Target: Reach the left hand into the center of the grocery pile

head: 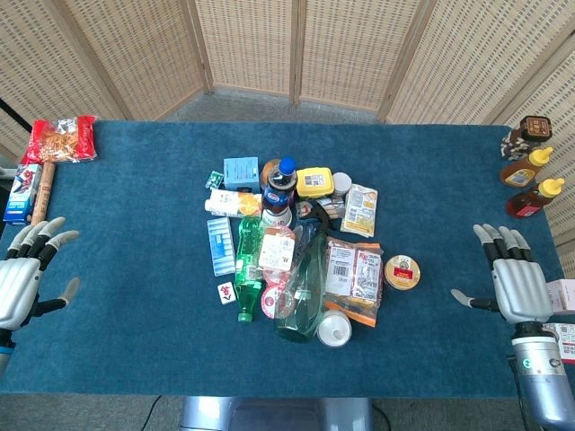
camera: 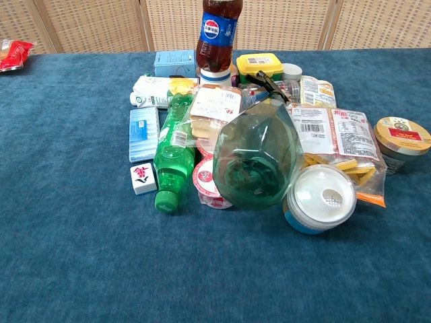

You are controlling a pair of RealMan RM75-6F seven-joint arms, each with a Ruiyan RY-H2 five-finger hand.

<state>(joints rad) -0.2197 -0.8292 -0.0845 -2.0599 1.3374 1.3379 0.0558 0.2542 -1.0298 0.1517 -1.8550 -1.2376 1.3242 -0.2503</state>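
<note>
Blue cloth covers the table (head: 135,341), and the grocery pile (head: 301,247) sits mid-table, untouched. Left hand (head: 27,274) waits at the left edge, fingers spread, empty (right hand (head: 512,278) likewise); reaching hasn't begun, so next it must travel right toward the green bottle (head: 247,260).

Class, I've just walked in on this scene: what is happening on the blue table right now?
Nothing is being handled yet. The robot's left hand hovers open at the left table edge, and its right hand hovers open at the right edge. Between them, on the blue cloth-covered table, lies the pile of groceries, including a green plastic bottle lying on its side, a large clear green bottle and an upright dark cola bottle. The left hand has not reached the pile.
</note>
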